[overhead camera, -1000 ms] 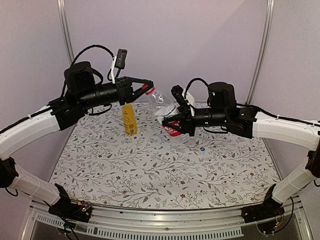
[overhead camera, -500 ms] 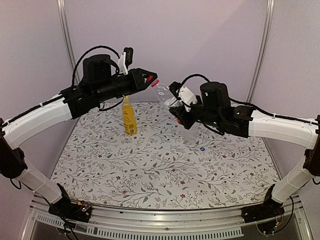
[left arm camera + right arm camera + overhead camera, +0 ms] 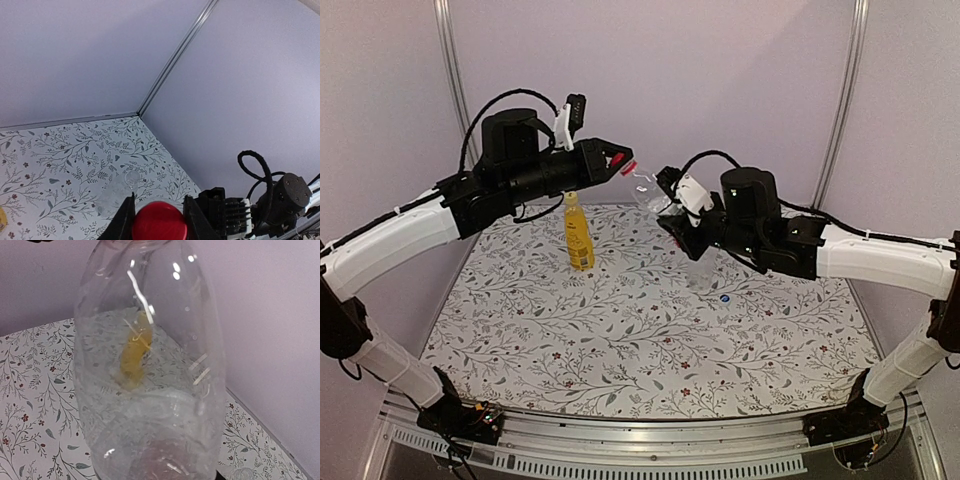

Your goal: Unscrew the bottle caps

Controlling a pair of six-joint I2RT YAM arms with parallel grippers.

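Note:
My left gripper point(image 3: 619, 160) is raised above the table's back and shut on the red cap point(image 3: 620, 160), which sits between its fingers in the left wrist view point(image 3: 159, 221). My right gripper point(image 3: 672, 215) is shut on the lower part of the clear red-labelled bottle point(image 3: 645, 188), held in the air with its neck tilted up-left to the cap. I cannot tell whether the cap is still on the neck. This bottle fills the right wrist view point(image 3: 150, 365) and hides the fingers. The yellow bottle point(image 3: 579, 235) stands upright at the back. The clear unlabelled bottle point(image 3: 700, 270) stands open-mouthed point(image 3: 122, 190).
A small blue-white cap point(image 3: 724, 297) lies on the patterned table point(image 3: 620, 350) just right of the unlabelled bottle. Purple walls with metal posts point(image 3: 445, 60) close in the back and sides. The right arm's body point(image 3: 227, 215) is close beside the left fingers.
Over the last second both arms moved and the held bottle swung from lying low to tilted neck-up. The unlabelled bottle came into view. Little has moved in the last half second.

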